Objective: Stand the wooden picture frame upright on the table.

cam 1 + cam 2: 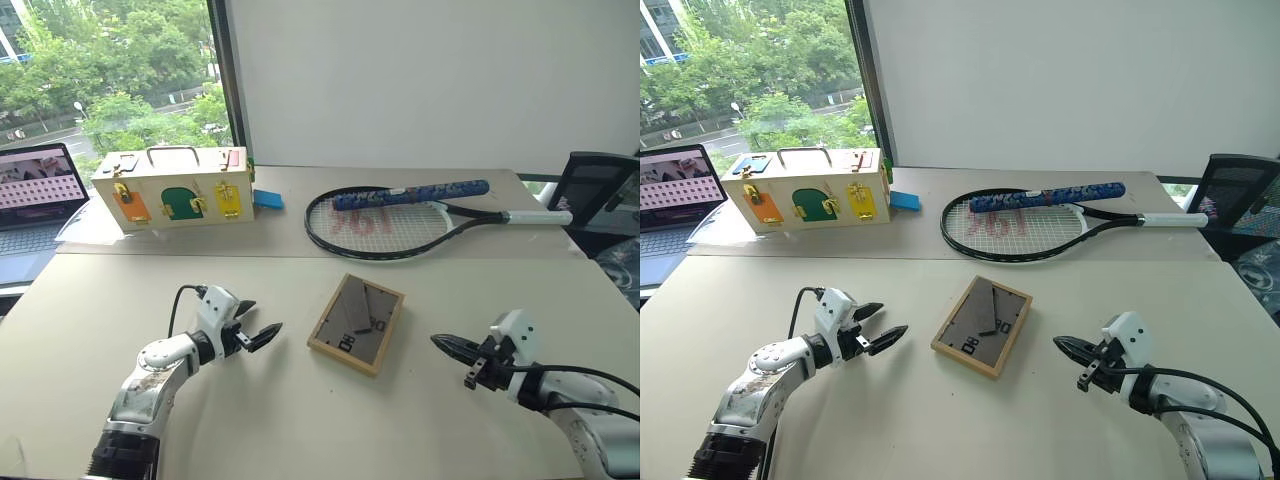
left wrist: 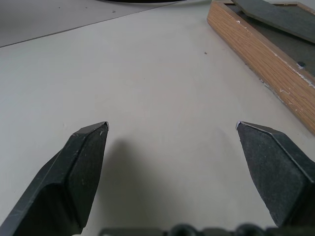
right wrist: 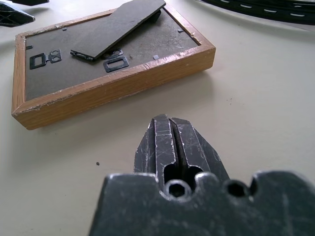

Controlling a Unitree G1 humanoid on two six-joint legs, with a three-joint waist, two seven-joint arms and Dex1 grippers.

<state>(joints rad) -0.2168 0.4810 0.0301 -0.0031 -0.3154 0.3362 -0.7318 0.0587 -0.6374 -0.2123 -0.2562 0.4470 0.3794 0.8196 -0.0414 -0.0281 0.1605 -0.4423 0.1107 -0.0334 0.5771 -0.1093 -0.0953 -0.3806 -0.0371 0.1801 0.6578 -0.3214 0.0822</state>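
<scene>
The wooden picture frame (image 1: 356, 323) lies flat, dark back up, on the beige surface (image 1: 300, 420), between the two pincers and touching neither. The left pincer (image 1: 262, 336) hovers with fingers spread; the right pincer (image 1: 447, 346) has its fingers pressed together, empty. Farther back lie a tennis racket (image 1: 400, 220), a wooden latch box (image 1: 175, 188) and a laptop (image 1: 35, 190), below a window (image 1: 110, 70) with trees outside.

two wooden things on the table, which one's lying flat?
The wooden picture frame, face down between the grippers, grey back and fold-out stand up. The wooden latch box with coloured doors stands upright at the far left.
</scene>
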